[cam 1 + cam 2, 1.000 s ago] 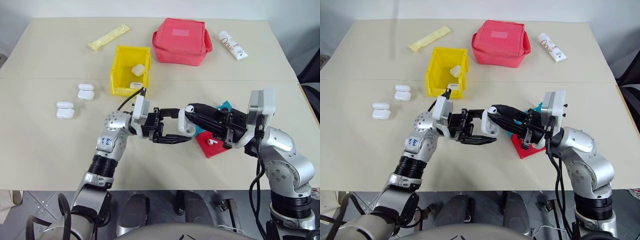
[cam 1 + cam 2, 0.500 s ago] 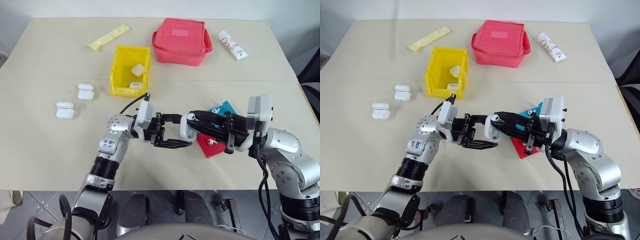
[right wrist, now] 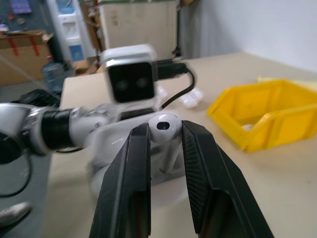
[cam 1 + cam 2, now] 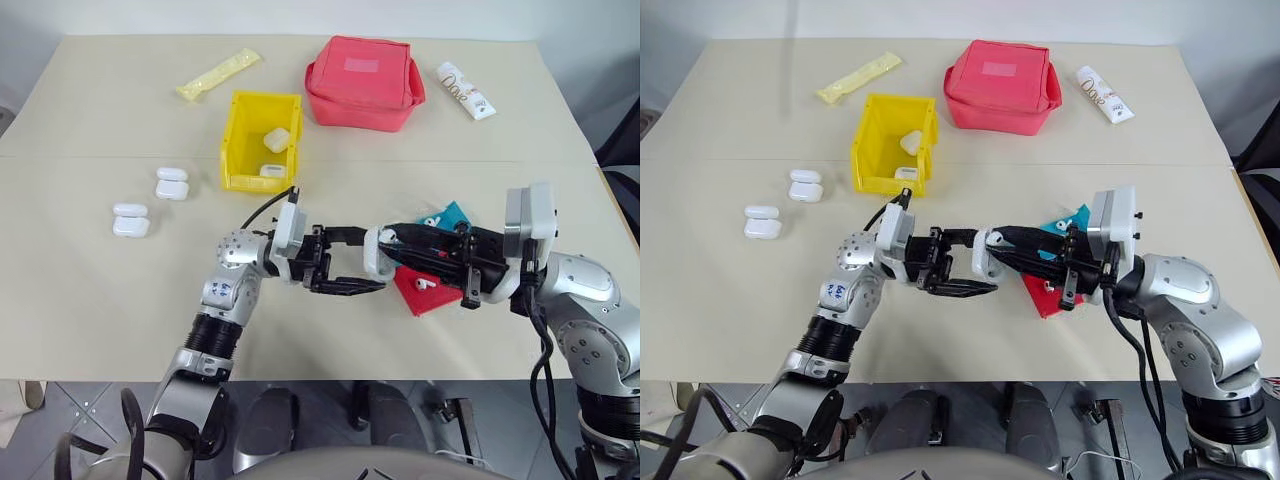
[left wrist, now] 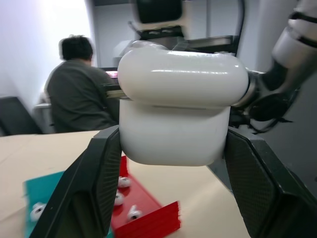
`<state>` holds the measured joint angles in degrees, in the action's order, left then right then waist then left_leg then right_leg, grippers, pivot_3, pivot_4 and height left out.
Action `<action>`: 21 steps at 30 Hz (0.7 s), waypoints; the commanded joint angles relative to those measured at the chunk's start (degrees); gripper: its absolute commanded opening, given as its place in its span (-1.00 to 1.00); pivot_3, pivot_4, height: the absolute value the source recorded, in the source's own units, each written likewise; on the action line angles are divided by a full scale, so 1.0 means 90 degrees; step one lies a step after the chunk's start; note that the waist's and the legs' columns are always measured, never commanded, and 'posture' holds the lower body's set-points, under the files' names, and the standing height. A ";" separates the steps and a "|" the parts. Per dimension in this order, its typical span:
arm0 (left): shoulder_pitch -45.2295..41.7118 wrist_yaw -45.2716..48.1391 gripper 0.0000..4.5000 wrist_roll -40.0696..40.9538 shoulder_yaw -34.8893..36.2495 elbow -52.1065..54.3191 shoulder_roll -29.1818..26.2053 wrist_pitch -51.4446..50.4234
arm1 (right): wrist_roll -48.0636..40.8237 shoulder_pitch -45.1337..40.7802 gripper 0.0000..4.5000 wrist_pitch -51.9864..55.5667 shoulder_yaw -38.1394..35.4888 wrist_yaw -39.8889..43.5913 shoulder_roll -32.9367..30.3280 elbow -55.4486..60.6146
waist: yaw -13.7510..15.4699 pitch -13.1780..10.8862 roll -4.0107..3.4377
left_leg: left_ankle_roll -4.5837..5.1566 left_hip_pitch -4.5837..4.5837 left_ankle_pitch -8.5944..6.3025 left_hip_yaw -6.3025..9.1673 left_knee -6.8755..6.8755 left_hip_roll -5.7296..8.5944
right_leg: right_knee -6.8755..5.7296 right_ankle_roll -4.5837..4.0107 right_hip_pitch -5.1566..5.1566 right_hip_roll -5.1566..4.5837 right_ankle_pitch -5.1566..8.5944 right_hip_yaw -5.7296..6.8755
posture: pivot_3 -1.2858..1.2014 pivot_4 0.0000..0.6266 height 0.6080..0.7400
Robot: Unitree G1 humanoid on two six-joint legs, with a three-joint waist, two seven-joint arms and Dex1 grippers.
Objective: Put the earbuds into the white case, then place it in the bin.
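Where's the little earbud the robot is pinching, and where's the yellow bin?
earbud (image 3: 163, 124), right wrist view, on its rounded head between the fingers.
yellow bin (image 4: 244, 110), left eye view, upper left of centre.

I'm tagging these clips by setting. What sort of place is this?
Probably a robotics lab or workshop. The table is laid out for a sorting test, with a yellow bin and spare cases. The wrist views show a seated person at a desk, a water jug and stacked boxes.
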<state>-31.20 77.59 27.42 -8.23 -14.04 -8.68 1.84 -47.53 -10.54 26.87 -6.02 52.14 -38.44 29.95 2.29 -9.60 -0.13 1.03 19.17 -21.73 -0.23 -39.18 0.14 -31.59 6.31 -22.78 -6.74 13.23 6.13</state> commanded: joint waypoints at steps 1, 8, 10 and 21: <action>-0.0138 -0.0088 0.23 0.0308 0.0405 0.0118 0.0062 0.0267 | -0.0139 0.0047 -0.76 0.0277 0.0004 0.0109 -0.0192 0.0140 | 0.0009 0.0000 0.0000 | 0.0000 0.0000 0.0000 0.0000 0.0000 0.0001 | 0.0000 0.0000 0.0000 -0.0002 0.0000 0.0000 | 0.03 -0.52 1.00; -0.0071 -0.0020 0.23 0.0371 0.0374 0.0102 0.0084 0.0231 | -0.0221 -0.0157 -0.76 0.0357 0.0089 0.0102 -0.0118 0.0126 | 0.0016 0.0000 0.0000 | 0.0000 0.0000 0.0000 0.0000 0.0000 0.0001 | 0.0001 0.0000 0.0000 -0.0003 0.0000 0.0001 | 0.03 -0.52 1.00; -0.0072 0.0009 0.23 0.0419 0.0394 0.0094 0.0113 0.0198 | -0.0230 -0.0188 -0.76 0.0329 0.0108 0.0122 -0.0034 0.0003 | 0.0020 0.0000 0.0000 | 0.0000 0.0000 0.0000 0.0000 0.0000 0.0001 | 0.0001 0.0000 0.0000 -0.0003 0.0000 0.0000 | 0.03 -0.52 1.00; 0.0074 0.0491 0.23 0.0689 0.0338 0.0345 0.0119 -0.0202 | -0.0094 -0.0688 -0.76 0.0204 0.0312 0.0200 0.0456 -0.0626 | 0.0009 0.0000 0.0000 | 0.0000 0.0000 0.0000 0.0001 0.0000 0.0001 | 0.0001 0.0000 0.0000 -0.0003 0.0000 0.0003 | 0.03 -0.52 1.00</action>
<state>-30.50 80.48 30.48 -5.57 -14.37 -7.87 0.21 -49.38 -16.85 28.72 -3.52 53.97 -34.74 25.00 2.37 -9.60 -0.14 1.03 19.18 -21.73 -0.22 -39.18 0.15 -31.58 6.31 -22.78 -6.76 13.22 6.16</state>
